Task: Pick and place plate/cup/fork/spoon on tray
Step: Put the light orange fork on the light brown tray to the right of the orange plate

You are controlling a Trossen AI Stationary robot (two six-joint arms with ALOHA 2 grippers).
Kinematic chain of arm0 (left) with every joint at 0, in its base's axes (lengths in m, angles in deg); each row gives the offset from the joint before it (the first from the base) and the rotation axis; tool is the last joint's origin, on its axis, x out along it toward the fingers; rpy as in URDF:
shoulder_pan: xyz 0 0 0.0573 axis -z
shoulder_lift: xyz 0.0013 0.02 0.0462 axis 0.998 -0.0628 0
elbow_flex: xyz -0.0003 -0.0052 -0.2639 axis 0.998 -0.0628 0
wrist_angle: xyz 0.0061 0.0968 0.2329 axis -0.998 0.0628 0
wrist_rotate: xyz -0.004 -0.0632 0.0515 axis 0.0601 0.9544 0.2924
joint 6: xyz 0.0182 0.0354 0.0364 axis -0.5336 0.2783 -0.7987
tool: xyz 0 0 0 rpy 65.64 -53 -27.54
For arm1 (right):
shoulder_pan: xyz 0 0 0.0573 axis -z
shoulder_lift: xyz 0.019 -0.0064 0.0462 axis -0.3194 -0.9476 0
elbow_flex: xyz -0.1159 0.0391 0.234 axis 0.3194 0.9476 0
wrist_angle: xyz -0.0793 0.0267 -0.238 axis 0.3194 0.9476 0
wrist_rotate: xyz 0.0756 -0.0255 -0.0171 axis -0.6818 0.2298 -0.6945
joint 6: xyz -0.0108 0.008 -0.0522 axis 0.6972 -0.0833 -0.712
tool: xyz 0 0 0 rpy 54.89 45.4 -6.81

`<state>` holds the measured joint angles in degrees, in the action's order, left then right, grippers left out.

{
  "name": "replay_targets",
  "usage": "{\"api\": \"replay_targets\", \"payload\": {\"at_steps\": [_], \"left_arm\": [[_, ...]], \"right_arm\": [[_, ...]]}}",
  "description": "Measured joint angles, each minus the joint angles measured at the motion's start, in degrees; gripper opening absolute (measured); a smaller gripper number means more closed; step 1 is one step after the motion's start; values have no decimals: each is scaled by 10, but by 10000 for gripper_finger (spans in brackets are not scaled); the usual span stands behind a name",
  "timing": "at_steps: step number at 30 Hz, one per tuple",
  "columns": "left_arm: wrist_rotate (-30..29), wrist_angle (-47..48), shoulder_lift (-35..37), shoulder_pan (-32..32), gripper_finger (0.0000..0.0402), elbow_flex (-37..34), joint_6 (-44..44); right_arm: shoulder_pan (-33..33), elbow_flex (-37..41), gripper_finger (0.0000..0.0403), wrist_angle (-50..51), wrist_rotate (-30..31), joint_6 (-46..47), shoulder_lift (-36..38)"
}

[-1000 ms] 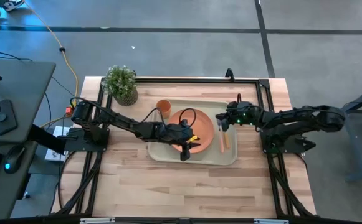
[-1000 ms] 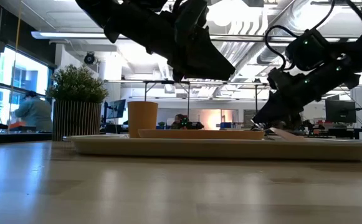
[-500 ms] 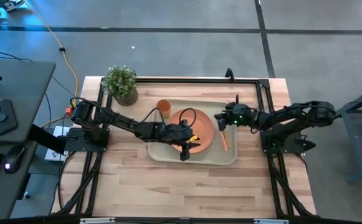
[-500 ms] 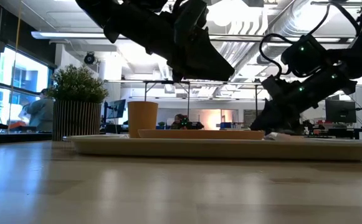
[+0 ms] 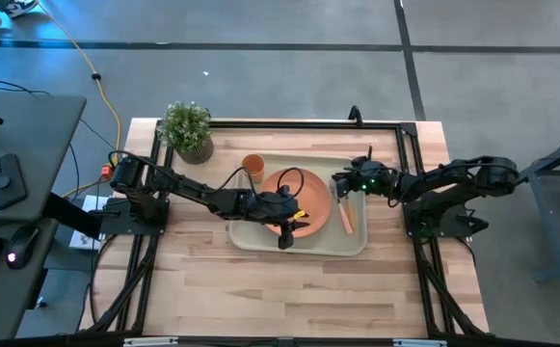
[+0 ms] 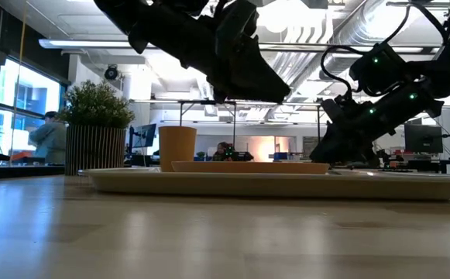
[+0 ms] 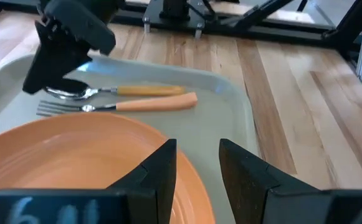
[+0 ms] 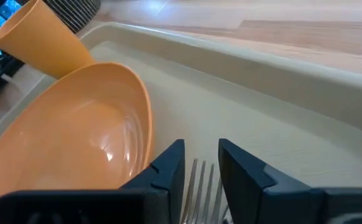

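Fork (image 7: 118, 104) + spoon (image 7: 115, 91) on tray (image 5: 357, 241)

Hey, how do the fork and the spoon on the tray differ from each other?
The fork ends in silver tines, while the spoon ends in a shiny oval bowl. The fork's handle looks more orange; the spoon's is more tan-yellow. The fork lies nearer the plate, the spoon on its far side. Both are slim and lie flat, side by side, on the tray.

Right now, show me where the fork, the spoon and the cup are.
fork (image 7: 156, 103), left wrist view, on its orange handle.
spoon (image 7: 148, 91), left wrist view, on its tan-orange handle.
cup (image 5: 253, 166), high view, on its open top.
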<state>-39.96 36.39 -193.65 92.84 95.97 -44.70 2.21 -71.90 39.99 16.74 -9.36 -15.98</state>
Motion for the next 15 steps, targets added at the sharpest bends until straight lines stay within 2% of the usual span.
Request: {"api": "replay_targets", "payload": {"at_steps": [4, 8, 15], "left_arm": [[0, 27, 0, 0, 113, 0, 0], [0, 45, 0, 0, 113, 0, -5], [-4, 43, 0, 0, 113, 0, -4]], "right_arm": [[-7, 0, 90, 0, -24, -27, 0], [-41, 0, 80, 1, -47, -69, 0], [-97, 0, 37, 28, 5, -129, 0]]}}
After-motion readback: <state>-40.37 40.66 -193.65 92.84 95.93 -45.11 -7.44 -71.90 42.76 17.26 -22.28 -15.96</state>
